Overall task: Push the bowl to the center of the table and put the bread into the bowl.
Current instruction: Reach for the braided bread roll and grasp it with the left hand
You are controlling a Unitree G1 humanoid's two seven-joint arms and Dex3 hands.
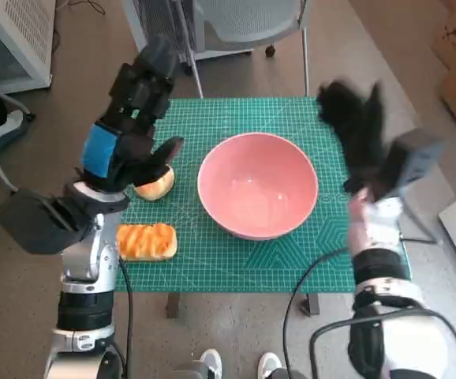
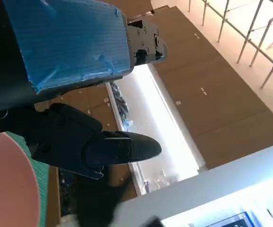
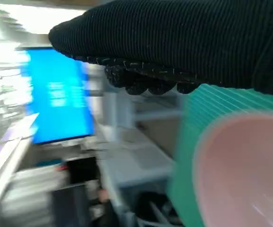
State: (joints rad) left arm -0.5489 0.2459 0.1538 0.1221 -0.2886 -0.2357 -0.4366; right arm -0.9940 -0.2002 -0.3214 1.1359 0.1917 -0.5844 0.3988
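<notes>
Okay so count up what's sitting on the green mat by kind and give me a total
Bowl: 1, the pink bowl, nothing in it.
Bread: 2, a round bun under the left hand, and a braided golden loaf at the mat's near left edge.
Total: 3 things on the green mat.

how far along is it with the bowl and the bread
Not done yet: the pink bowl sits near the middle of the green mat, empty. In hand: the left hand is over the round bread, though a grip isn't clear. The right hand is blurred, off the bowl. Left: getting bread into the bowl; the braided bread lies untouched.
</notes>
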